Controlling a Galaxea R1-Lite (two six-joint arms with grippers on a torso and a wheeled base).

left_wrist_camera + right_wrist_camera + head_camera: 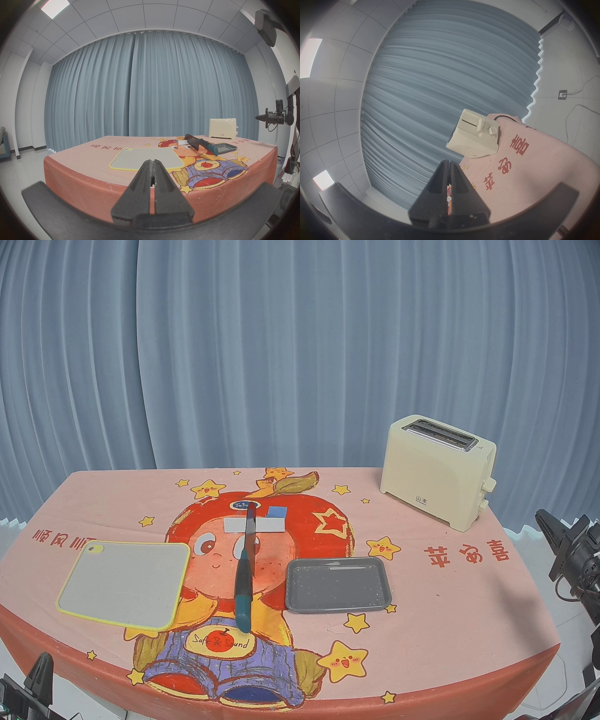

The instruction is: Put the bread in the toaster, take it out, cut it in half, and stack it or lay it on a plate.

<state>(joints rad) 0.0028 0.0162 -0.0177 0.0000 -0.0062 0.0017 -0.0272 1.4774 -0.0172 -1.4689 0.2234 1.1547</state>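
A cream toaster [437, 471] with two top slots stands at the table's back right. A grey rectangular plate [337, 584] lies right of centre. A knife [245, 571] with a teal handle lies beside it, its blade resting across a white and blue block [269, 524]. A grey cutting board [125, 584] with a yellow rim lies on the left. My left gripper [153, 162] is shut and empty, off the table's front left corner, pointing at the cutting board [147, 157]. My right gripper [448, 164] is shut and empty, off the table's right side, facing the toaster [475, 134].
The table [437, 627] wears a pink cloth with a cartoon print and drops off at a rounded front edge. A blue curtain hangs behind it. From the left wrist, the knife [201, 144], plate [226, 147] and toaster [222, 128] line up beyond the board.
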